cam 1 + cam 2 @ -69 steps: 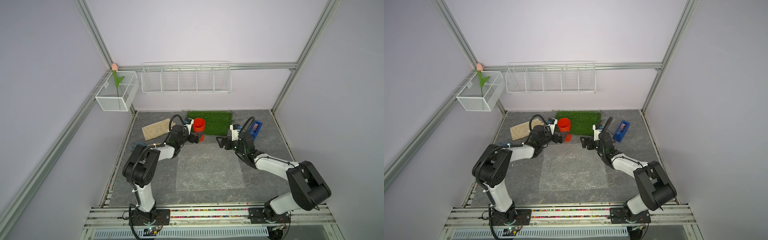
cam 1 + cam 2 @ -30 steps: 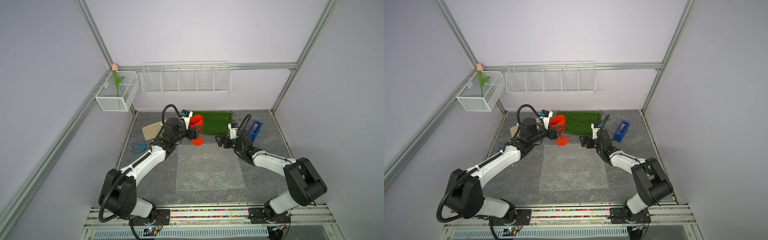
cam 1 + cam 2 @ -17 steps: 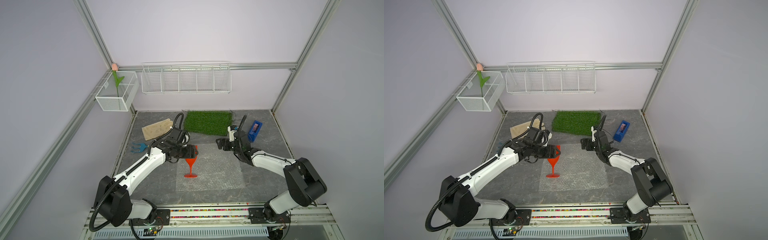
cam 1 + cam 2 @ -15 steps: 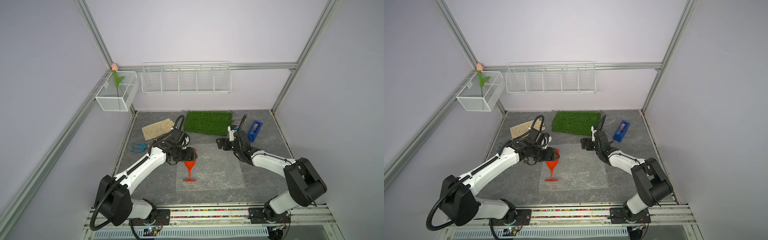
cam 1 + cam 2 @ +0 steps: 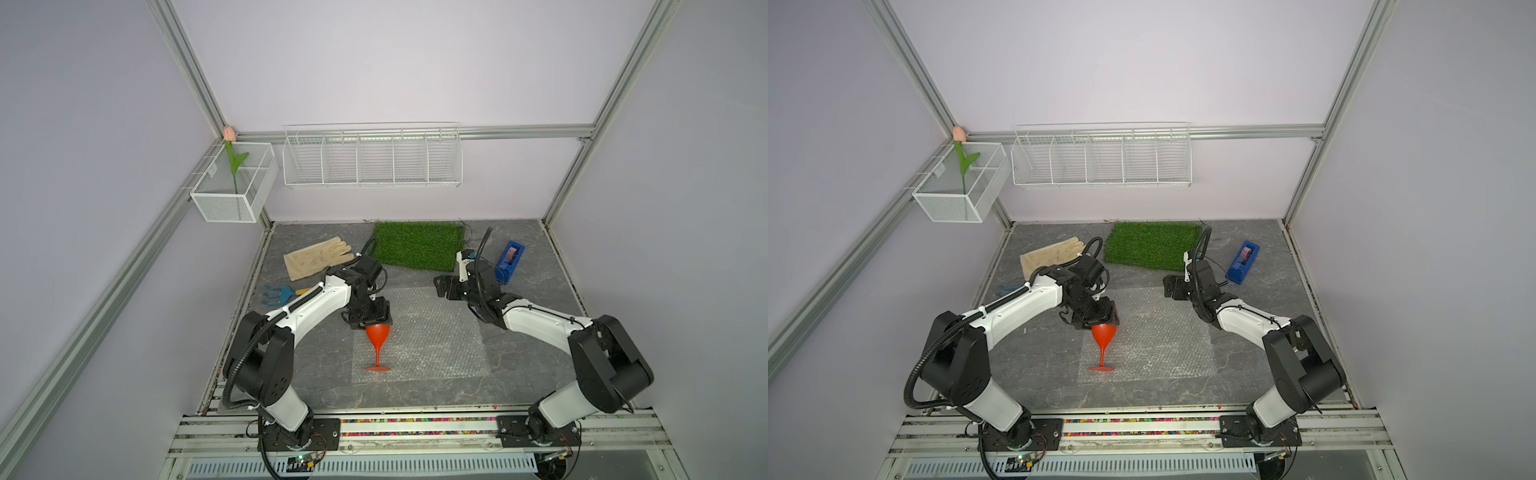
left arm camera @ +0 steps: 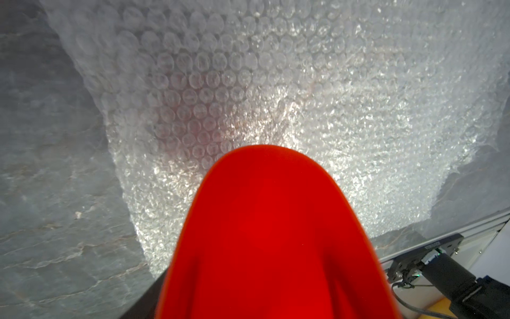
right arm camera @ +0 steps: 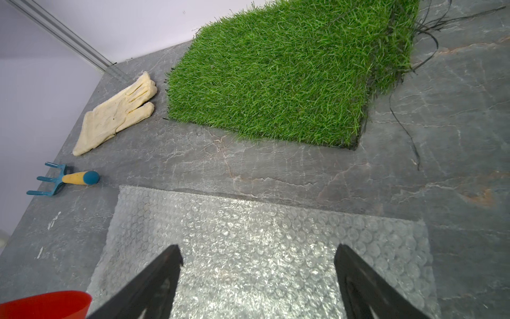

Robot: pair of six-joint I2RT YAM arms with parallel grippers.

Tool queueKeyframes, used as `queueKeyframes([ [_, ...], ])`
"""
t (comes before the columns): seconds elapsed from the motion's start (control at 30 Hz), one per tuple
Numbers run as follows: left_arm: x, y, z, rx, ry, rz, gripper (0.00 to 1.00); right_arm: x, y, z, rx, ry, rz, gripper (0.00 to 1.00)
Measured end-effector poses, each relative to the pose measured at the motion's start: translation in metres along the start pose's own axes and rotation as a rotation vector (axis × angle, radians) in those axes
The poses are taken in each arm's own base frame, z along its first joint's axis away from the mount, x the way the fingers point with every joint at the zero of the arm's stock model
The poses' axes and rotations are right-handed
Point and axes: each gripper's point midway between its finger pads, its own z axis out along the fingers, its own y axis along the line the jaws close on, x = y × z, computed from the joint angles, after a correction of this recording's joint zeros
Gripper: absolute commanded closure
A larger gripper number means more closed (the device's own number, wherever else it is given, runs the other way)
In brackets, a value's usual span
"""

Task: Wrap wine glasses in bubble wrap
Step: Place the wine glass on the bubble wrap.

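The wine glass [image 5: 378, 334], a red-orange goblet, hangs upright with my left gripper [image 5: 370, 318] shut on the rim of its cup. Its round foot is at the left edge of the bubble wrap [image 5: 432, 332]; I cannot tell whether foot and sheet touch. The clear bubble wrap lies flat on the grey floor. In the left wrist view the wine glass [image 6: 265, 234] fills the foreground and hides the fingers, with the bubble wrap [image 6: 303, 96] beyond it. My right gripper [image 5: 442, 286] hovers open over the sheet's far right corner. Nothing lies between the right gripper's [image 7: 258, 256] fingers except the bubble wrap [image 7: 248, 234] below.
A green turf mat [image 5: 417, 245] lies at the back, with a cream glove [image 5: 316, 257] to its left. A blue hand rake [image 5: 278, 294] is by the left wall and a blue tape dispenser [image 5: 509, 259] at the back right. Wire baskets [image 5: 372, 156] hang on the back wall.
My left arm has carried the wine glass from beside the turf mat to the near left of the bubble wrap and lowered it. The right gripper has stayed open, almost unmoved.
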Motion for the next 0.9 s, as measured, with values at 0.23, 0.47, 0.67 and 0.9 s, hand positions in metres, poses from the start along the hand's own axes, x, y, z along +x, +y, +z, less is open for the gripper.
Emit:
queueKeyframes([
  [0.23,-0.009,0.015,0.013,-0.026,0.031,-0.053,0.50,-0.002,0.000,0.003,0.007,0.006,0.000,0.10],
  [0.47,-0.010,0.026,0.035,-0.054,0.085,-0.082,0.35,0.004,-0.002,0.006,0.019,0.029,-0.001,0.10],
  [0.67,-0.020,0.032,0.038,-0.051,0.073,-0.099,0.01,0.014,-0.007,0.009,0.036,0.064,0.000,0.10],
  [0.9,-0.030,0.032,0.033,-0.037,0.032,-0.106,0.01,0.001,0.000,0.010,0.026,0.044,-0.001,0.11],
])
